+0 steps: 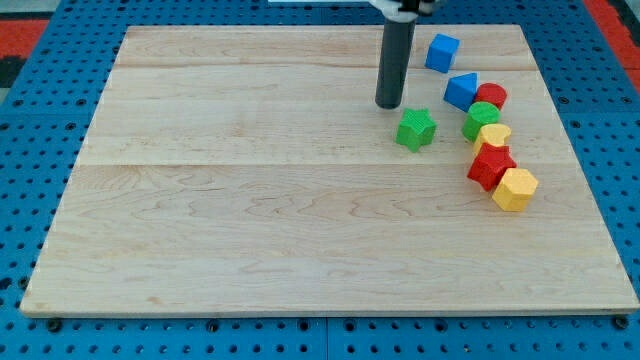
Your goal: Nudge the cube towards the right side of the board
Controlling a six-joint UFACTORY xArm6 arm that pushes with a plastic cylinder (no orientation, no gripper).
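Observation:
A blue cube (442, 52) sits near the view's top right of the wooden board (250, 220). My tip (388, 105) is below and to the left of the cube, apart from it, and just up-left of a green star block (416, 129). The rod rises from the tip to the view's top edge.
A curved row of blocks lies at the right: a blue block (461, 90), a red cylinder (491, 97), a green cylinder (482, 119), a yellow block (494, 136), a red block (490, 166) and a yellow hexagonal block (515, 189). Blue pegboard surrounds the board.

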